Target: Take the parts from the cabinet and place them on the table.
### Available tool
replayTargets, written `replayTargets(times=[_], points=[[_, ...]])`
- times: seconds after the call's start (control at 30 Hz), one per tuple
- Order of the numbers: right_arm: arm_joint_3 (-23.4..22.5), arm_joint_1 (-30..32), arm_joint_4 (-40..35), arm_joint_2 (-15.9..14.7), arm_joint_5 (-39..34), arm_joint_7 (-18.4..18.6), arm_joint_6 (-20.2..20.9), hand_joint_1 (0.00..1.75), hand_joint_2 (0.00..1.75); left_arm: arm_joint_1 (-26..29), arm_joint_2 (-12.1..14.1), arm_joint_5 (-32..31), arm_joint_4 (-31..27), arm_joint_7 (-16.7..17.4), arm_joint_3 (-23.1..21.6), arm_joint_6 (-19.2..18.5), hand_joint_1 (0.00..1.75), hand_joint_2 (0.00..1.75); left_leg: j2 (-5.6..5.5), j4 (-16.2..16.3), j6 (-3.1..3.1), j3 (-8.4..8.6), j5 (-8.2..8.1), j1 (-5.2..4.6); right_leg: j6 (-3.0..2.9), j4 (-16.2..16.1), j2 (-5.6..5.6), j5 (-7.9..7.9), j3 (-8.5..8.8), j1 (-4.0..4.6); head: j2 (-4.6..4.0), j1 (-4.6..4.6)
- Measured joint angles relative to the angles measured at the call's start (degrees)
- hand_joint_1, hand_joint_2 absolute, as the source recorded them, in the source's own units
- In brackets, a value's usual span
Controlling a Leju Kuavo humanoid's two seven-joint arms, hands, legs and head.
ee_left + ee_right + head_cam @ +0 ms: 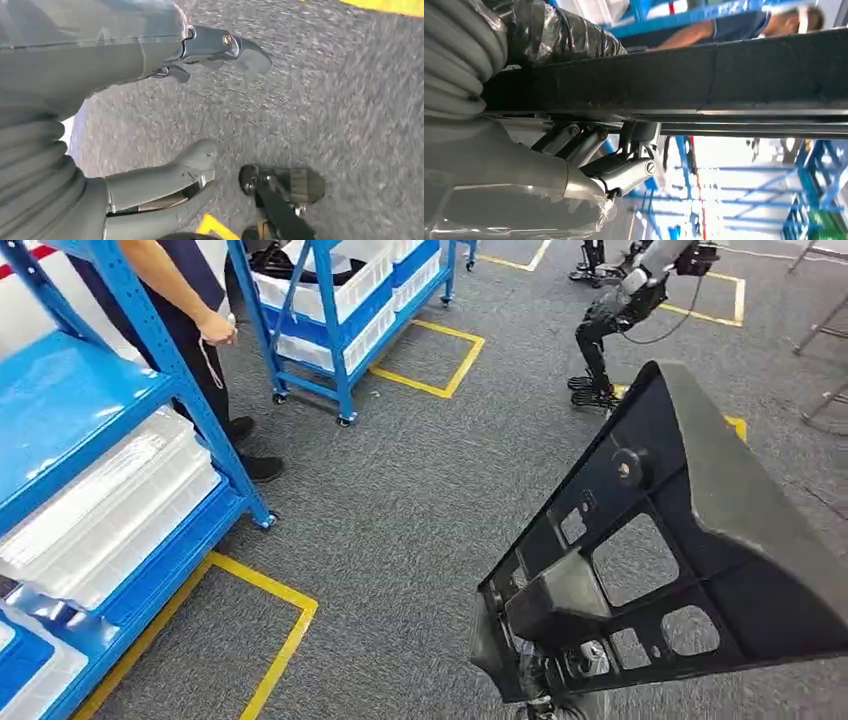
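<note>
Closest in, the right hand (589, 165) is clamped onto the black part (690, 550): in the right wrist view its fingers (624, 172) press up against the underside of a long dark edge of the part, with the thumb side wrapped over it. In the head view the same part rises from that grip, low and to the right, as a big wedge-shaped bracket with several cut-out windows and a round boss.

It looks like moulded plastic or thin cast metal, stiff, hollowed out, so probably lighter than its bulk suggests, though it is long and sticks far out beyond the fingers, so I'd expect it to lever hard against the grip. The surface seems matt rather than slick. The flat rim and the edges of the cut-outs look like the sensible places to hold it; the broad sloped face offers nothing to close on.

The left hand (190, 115) hangs over the grey carpet (325, 100) with its fingers (225, 47) spread apart and nothing between them.

Beyond the part, further from the fingers, stand a blue shelving rack (130, 440) with clear bins, a second blue rack (340, 310), a person (190, 330) beside them, and another robot (620, 310) at the far side.

How much of the hand wraps the part is hidden by the part itself, its far end is cut off, and no table can be made out.
</note>
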Motion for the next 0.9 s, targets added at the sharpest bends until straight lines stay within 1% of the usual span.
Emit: replayTargets(times=[0.03, 0.07, 0.1, 0.13, 0.17, 0.2, 0.27, 0.3, 0.33, 0.37, 0.4, 0.43, 0.47, 0.5, 0.53, 0.57, 0.6, 0.63, 0.67, 0.7, 0.73, 0.77, 0.8, 0.83, 0.87, 0.9], points=[[-0.20, 0.06, 0.00, 0.02, 0.11, 0.02, 0.18, 1.75, 1.75, -0.06, 0.00, -0.02, 0.00, 0.04, 0.00, 0.02, 0.00, 1.75, 0.76, 0.04, -0.07, 0.01, -0.11, 0.00, 0.01, -2.31, -0.20, 1.77, 1.25, 0.00, 0.02, 0.02], [-0.29, 0.10, 0.00, 0.07, 0.26, 0.02, 0.29, 1.75, 1.75, -0.15, 0.00, -0.04, 0.00, 0.09, 0.00, 0.02, 0.00, 1.75, 1.42, 0.10, -0.20, 0.13, -0.23, 0.00, -0.08, -6.91, -0.60, 4.21, 3.79, 0.01, 0.00, 0.02], [-0.35, 0.10, 0.00, 0.20, 0.46, 0.04, 0.37, 1.75, 1.75, -0.23, -0.02, -0.07, 0.00, 0.11, 0.00, 0.02, 0.00, 1.75, 2.04, 0.18, -0.36, 0.28, -0.42, 0.00, -0.25, -12.67, -1.69, 6.56, 7.03, 0.04, 0.00, 0.02], [-0.44, 0.04, 0.00, 0.31, 0.55, 0.04, 0.55, 1.75, 1.75, -0.23, -0.13, -0.07, 0.00, 0.11, 0.00, 0.02, 0.00, 1.75, 2.63, 0.33, -0.62, 0.51, -0.63, -0.06, -0.63, -17.21, -4.14, 6.56, 9.21, 0.28, 0.02, 0.02], [-0.53, 0.10, 0.00, 0.48, 0.57, 0.13, 0.68, 1.75, 1.75, -0.20, -0.13, -0.11, 0.00, 0.13, 0.02, 0.02, 0.00, 1.75, 3.03, 0.49, -1.00, 0.42, -0.86, -0.49, -1.06, -17.35, -4.53, 6.67, 9.26, 0.73, 0.02, 0.00], [-0.57, 0.10, -0.02, 0.66, 0.59, 0.11, 0.75, 1.75, 1.75, -0.22, -0.15, -0.15, 0.00, 0.15, 0.02, 0.02, 0.00, 1.75, 3.39, 0.39, -1.25, 0.56, -0.82, -0.37, -1.40, -17.23, -3.72, 6.80, 9.06, 0.93, 0.02, 0.00], [-0.74, 0.34, -0.02, 0.85, 0.59, 0.11, 0.90, 1.75, 1.75, -0.45, -0.15, -0.20, 0.00, 0.15, 0.02, 0.04, 0.00, 1.75, 4.41, 0.14, -1.89, 0.90, -0.74, -0.36, -1.94, -17.29, -2.52, 6.89, 8.71, 1.17, 0.00, 0.00], [-0.83, 0.49, -0.04, 1.01, 0.59, 0.09, 0.96, 1.75, 1.75, -0.55, -0.20, -0.22, 0.00, 0.15, 0.02, 0.04, 0.00, 1.75, 4.99, 0.12, -2.21, 1.12, -0.90, -0.36, -2.39, -17.81, -1.82, 7.18, 8.88, 0.80, 0.02, 0.00], [-0.94, 0.67, -0.09, 1.25, 0.59, 0.07, 1.07, 1.75, 1.75, -0.55, -0.20, -0.37, 0.00, 0.15, 0.02, 0.06, 0.00, 1.75, 2.88, 0.82, -2.61, 0.95, -1.69, 0.10, -2.75, -18.23, -1.37, 7.51, 9.15, 0.48, 0.00, 0.02], [-1.07, 0.62, -0.11, 1.44, 0.57, -0.02, 1.18, 1.75, 1.75, -0.51, -0.20, -0.46, 0.00, 0.13, 0.02, 0.09, 0.00, 1.75, -0.18, 3.29, -2.79, -0.14, -3.69, 0.13, -3.13, -18.34, -0.95, 7.69, 9.05, 0.41, 0.02, -0.04], [-1.09, 0.53, -0.11, 1.70, 0.59, -0.04, 1.31, 1.75, 1.75, -0.46, -0.20, -0.57, 0.00, 0.15, 0.04, 0.19, 0.00, 1.75, -1.52, 7.36, -2.90, -2.06, -6.11, 0.14, -3.38, -18.33, -0.40, 7.80, 8.83, 0.43, 0.02, -0.02], [-1.14, 0.57, -0.09, 1.86, 0.59, -0.07, 1.31, 1.75, 1.75, -0.40, -0.20, -0.57, 0.00, 0.15, 0.04, 0.24, 0.00, 1.75, -2.11, 12.31, -2.99, -4.36, -8.43, 0.14, -3.49, -18.31, 0.25, 7.86, 8.69, 0.52, 0.00, -0.04], [-1.18, 0.61, -0.09, 1.93, 0.59, -0.11, 1.31, 1.75, 1.75, -0.24, -0.20, -0.61, 0.00, 0.15, 0.04, 0.28, 0.00, 1.75, -2.24, 16.35, -3.05, -6.30, -9.83, 0.14, -3.57, -18.26, 0.99, 7.92, 8.53, 0.64, 0.00, -0.02], [-1.20, 0.63, -0.07, 1.95, 0.57, -0.11, 1.31, 1.75, 1.75, -0.14, -0.20, -0.66, 0.00, 0.15, 0.04, 0.30, 0.00, 1.75, -2.24, 18.28, -3.01, -7.28, -9.82, 0.14, -3.59, -18.16, 1.78, 7.96, 8.43, 0.71, 0.00, -0.02], [-1.25, 0.66, -0.02, 1.99, 0.59, -0.11, 1.31, 1.75, 1.75, -0.02, -0.20, -0.72, 0.00, 0.17, 0.04, 0.33, 0.00, 1.75, -2.26, 17.11, -2.90, -6.82, -8.18, 0.14, -3.54, -18.02, 2.69, 7.99, 8.39, 0.74, 0.00, -0.02], [-1.27, 0.66, -0.02, 2.01, 0.57, -0.11, 1.31, 1.75, 1.75, 0.01, -0.20, -0.74, 0.00, 0.17, 0.04, 0.37, 0.00, 1.75, -2.37, 13.61, -2.77, -5.21, -5.77, 0.13, -3.53, -17.87, 3.45, 8.00, 8.40, 0.74, 0.02, -0.02], [-1.29, 0.66, -0.02, 2.08, 0.57, -0.11, 1.31, 1.75, 1.75, -0.04, -0.17, -0.74, 0.00, 0.17, 0.04, 0.39, 0.00, 1.75, -3.11, 7.99, -2.58, -2.61, -2.68, 0.14, -3.49, -17.63, 4.28, 7.99, 8.43, 0.73, 0.00, -0.04], [-1.31, 0.64, -0.02, 2.17, 0.57, -0.13, 1.31, 1.75, 1.75, -0.06, -0.13, -0.74, 0.00, 0.17, 0.04, 0.39, 0.00, 1.75, -5.06, 3.16, -2.33, -0.40, -0.46, 0.20, -3.35, -17.42, 4.93, 7.95, 8.39, 0.68, 0.00, -0.02], [-1.31, 0.63, -0.02, 2.28, 0.59, -0.13, 1.36, 1.75, 1.75, -0.04, -0.04, -0.74, 0.00, 0.17, 0.07, 0.39, 0.00, 1.75, -8.15, 1.48, -2.05, 0.18, -1.43, 0.23, -3.00, -17.22, 5.43, 7.98, 8.09, 0.89, 0.00, -0.02], [-1.33, 0.55, -0.02, 2.34, 0.57, -0.13, 1.44, 1.75, 1.75, -0.04, -0.04, -0.74, 0.00, 0.15, 0.07, 0.39, 0.00, 1.75, -7.97, 0.60, -2.03, 0.20, -1.32, 0.30, -2.63, -16.84, 6.17, 8.02, 7.62, 0.78, 0.00, -0.02], [-1.33, 0.60, -0.02, 2.41, 0.59, -0.13, 1.53, 1.75, 1.75, -0.03, -0.04, -0.77, 0.00, 0.17, 0.09, 0.39, 0.00, 1.75, -7.35, 0.74, -1.85, 0.15, -1.15, 0.07, -2.12, -17.04, 6.85, 8.37, 7.41, 0.50, 0.00, 0.00], [-1.36, 0.62, -0.02, 2.41, 0.59, -0.13, 1.58, 1.75, 1.75, -0.01, -0.04, -0.76, 0.00, 0.17, 0.09, 0.39, 0.00, 1.75, -6.75, 0.75, -1.71, 0.17, -1.14, -0.09, -1.78, -17.29, 7.48, 8.57, 7.33, 0.32, 0.00, -0.02], [-1.38, 0.65, -0.02, 2.41, 0.59, -0.13, 1.58, 1.75, 1.75, -0.01, -0.04, -0.81, 0.00, 0.17, 0.09, 0.39, 0.00, 1.75, -5.97, 0.49, -1.37, 0.50, -0.92, -0.12, -1.40, -17.36, 8.25, 8.79, 7.20, 0.31, 0.02, -0.02], [-1.40, 0.67, -0.02, 2.41, 0.57, -0.15, 1.58, 1.75, 1.75, -0.01, -0.09, -0.81, 0.00, 0.17, 0.11, 0.39, 0.00, 1.75, -5.01, -0.25, -0.72, 0.58, -0.38, 0.45, -1.21, -17.13, 8.17, 8.71, 6.94, 0.40, 0.02, -0.02], [-1.42, 0.82, -0.02, 2.41, 0.57, -0.20, 1.60, 1.75, 1.75, -0.16, -0.07, -0.81, 0.00, 0.15, 0.11, 0.41, 0.00, 1.75, -4.10, -0.50, -0.38, 0.62, -0.11, 0.32, -1.21, -15.24, 4.22, 7.19, 6.09, 0.54, 0.02, 0.04], [-1.42, 0.74, -0.02, 2.41, 0.57, -0.20, 1.69, 1.75, 1.75, -0.16, -0.04, -0.81, 0.00, 0.15, 0.13, 0.50, 0.00, 1.75, -3.50, -0.55, -0.17, 0.51, -0.02, 0.28, -1.11, -12.15, 1.97, 5.07, 4.60, 0.62, 0.00, 0.07]])
